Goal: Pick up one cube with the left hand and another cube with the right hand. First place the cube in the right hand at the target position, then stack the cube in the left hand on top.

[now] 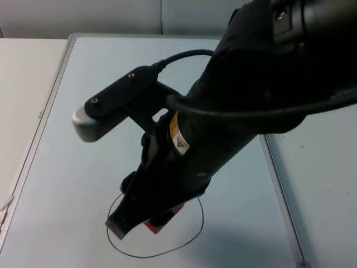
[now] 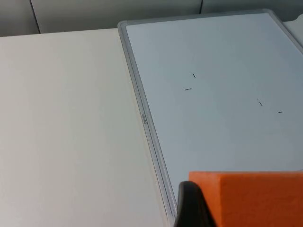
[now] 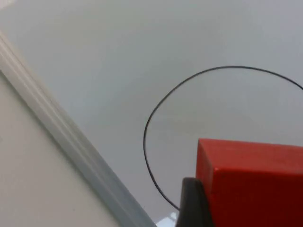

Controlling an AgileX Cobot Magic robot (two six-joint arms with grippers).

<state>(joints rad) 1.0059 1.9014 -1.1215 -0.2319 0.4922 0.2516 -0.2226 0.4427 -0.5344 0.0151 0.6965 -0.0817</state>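
My right gripper (image 1: pixel 146 222) reaches down over the whiteboard (image 1: pixel 72 184) and is shut on a red cube (image 1: pixel 166 221). The cube sits inside a black hand-drawn circle (image 1: pixel 201 220); whether it touches the board I cannot tell. The right wrist view shows the red cube (image 3: pixel 255 184) beside one black fingertip (image 3: pixel 191 205), with the circle's line (image 3: pixel 147 137) curving round it. In the left wrist view my left gripper (image 2: pixel 251 220) is shut on an orange cube (image 2: pixel 255 198), held above the whiteboard (image 2: pixel 213 94) near its frame; one fingertip (image 2: pixel 191 210) presses the cube's side.
The whiteboard's grey frame (image 1: pixel 47 120) borders the white table (image 1: pixel 22 84) on the left, and the frame's right edge (image 1: pixel 281 206) runs past the circle. A few short black marks (image 2: pixel 189 82) dot the board. The grey partition wall (image 1: pixel 83 17) stands behind.
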